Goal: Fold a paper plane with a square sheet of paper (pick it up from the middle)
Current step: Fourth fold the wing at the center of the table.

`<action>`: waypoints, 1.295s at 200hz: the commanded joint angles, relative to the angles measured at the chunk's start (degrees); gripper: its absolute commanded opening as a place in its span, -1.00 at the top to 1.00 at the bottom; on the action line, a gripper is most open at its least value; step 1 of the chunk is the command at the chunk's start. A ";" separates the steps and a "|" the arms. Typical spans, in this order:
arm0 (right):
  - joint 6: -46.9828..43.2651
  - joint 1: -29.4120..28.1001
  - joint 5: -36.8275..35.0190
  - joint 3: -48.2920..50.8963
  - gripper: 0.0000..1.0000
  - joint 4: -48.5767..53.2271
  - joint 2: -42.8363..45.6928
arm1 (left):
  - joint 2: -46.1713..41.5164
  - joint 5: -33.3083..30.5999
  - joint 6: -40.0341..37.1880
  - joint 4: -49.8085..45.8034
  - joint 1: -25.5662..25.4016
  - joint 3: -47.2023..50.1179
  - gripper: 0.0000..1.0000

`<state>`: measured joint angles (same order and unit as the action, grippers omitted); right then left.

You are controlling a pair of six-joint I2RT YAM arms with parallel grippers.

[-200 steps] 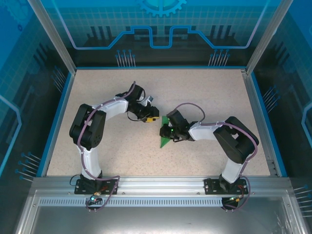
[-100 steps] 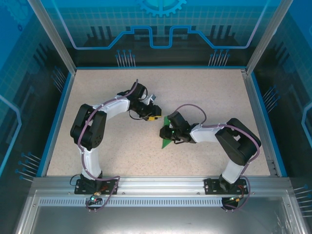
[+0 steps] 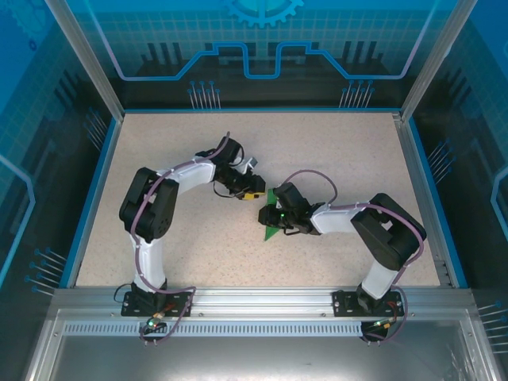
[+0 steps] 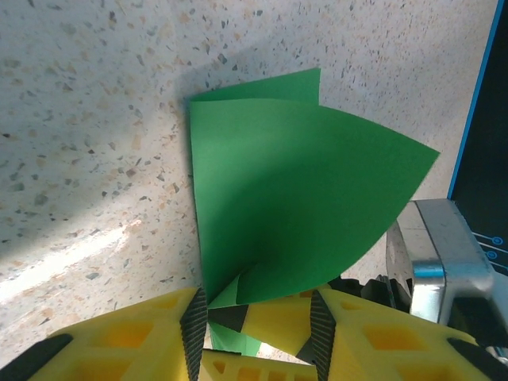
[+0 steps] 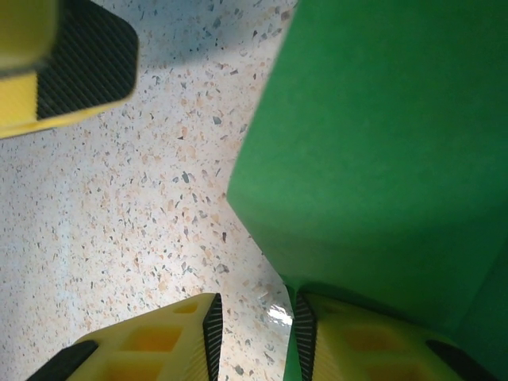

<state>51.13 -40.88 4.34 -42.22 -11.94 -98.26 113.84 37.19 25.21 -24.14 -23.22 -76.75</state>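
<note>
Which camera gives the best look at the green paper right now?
Left wrist: the paper is nearly whole in frame, with its curled flap and folded layers plain to see. In the top view the paper is a small, half-hidden green sliver. The right wrist camera sits so close that the paper runs off the frame.

No lettering, no numbers, no brand anywhere; there is nothing to read. The closest thing to a sign is up on the blue back wall (image 3: pixel 357 48), where a gear emblem (image 3: pixel 262 9) sits above circuit-style lines, with no wording beside it. The green paper (image 4: pixel 302 206) is plain and unprinted.
</note>
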 commanded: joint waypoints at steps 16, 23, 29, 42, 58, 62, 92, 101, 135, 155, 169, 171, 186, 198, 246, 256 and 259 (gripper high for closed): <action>-1.24 -0.42 -0.83 1.75 0.34 0.16 0.75 | 2.47 1.46 -3.02 -2.95 -1.09 -2.56 0.16; -1.25 -0.40 -0.82 1.96 0.34 -0.08 0.83 | 2.77 1.27 -3.40 -3.27 -1.15 -2.64 0.16; -1.37 -0.26 -0.81 2.01 0.34 -0.10 0.86 | 3.08 1.15 -3.50 -3.36 -1.21 -2.75 0.17; -1.47 -0.33 -0.89 2.05 0.34 -0.18 0.98 | 3.74 1.11 -3.84 -3.82 -1.43 -3.03 0.21; -1.55 -0.33 -0.91 2.03 0.34 -0.14 1.11 | 4.57 1.13 -4.72 -4.77 -1.94 -3.71 0.27; -1.58 -0.27 -0.87 2.13 0.34 -0.16 1.05 | 4.75 1.13 -4.91 -5.17 -2.06 -3.92 0.28; -1.60 -0.35 -0.69 2.05 0.34 -0.09 1.06 | 6.14 1.31 -6.06 -6.56 -3.09 -4.90 0.30; -1.61 -0.32 -0.73 2.06 0.34 -0.10 1.04 | 6.44 1.39 -6.23 -6.53 -3.20 -4.90 0.34; -1.65 -0.30 -0.65 2.05 0.33 0.15 1.01 | 7.53 1.09 -6.78 -6.90 -3.34 -5.24 0.45; -1.67 -0.34 -0.56 2.05 0.34 0.12 1.07 | 8.18 0.34 -7.52 -7.70 -3.52 -5.93 0.54; -1.67 -0.34 -0.58 2.05 0.34 0.05 1.14 | 8.56 0.16 -7.71 -7.78 -3.76 -6.21 0.60; -1.66 -0.34 -0.59 2.05 0.34 0.07 1.09 | 8.63 0.16 -7.68 -7.77 -3.74 -6.28 0.61; -1.60 -0.34 -0.43 2.05 0.34 0.01 1.12 | 8.85 0.17 -7.55 -7.59 -3.91 -6.30 0.75; -1.57 -0.28 -0.54 2.05 0.34 0.14 1.14 | 8.88 -0.21 -7.41 -7.74 -3.92 -6.48 0.81; -1.63 -0.34 -0.72 2.33 0.34 0.25 1.60 | 9.42 -1.04 -7.16 -7.94 -3.93 -7.20 0.88; -1.58 -0.33 -0.71 2.29 0.34 0.17 1.71 | 9.54 -1.16 -7.28 -8.03 -3.92 -7.42 0.91; -1.61 -0.31 -0.71 2.31 0.34 0.20 1.75 | 9.55 -1.23 -7.24 -8.10 -3.93 -7.50 0.92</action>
<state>50.48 -40.88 4.34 -41.04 -13.13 -97.67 121.95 36.67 19.05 -30.24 -26.70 -82.37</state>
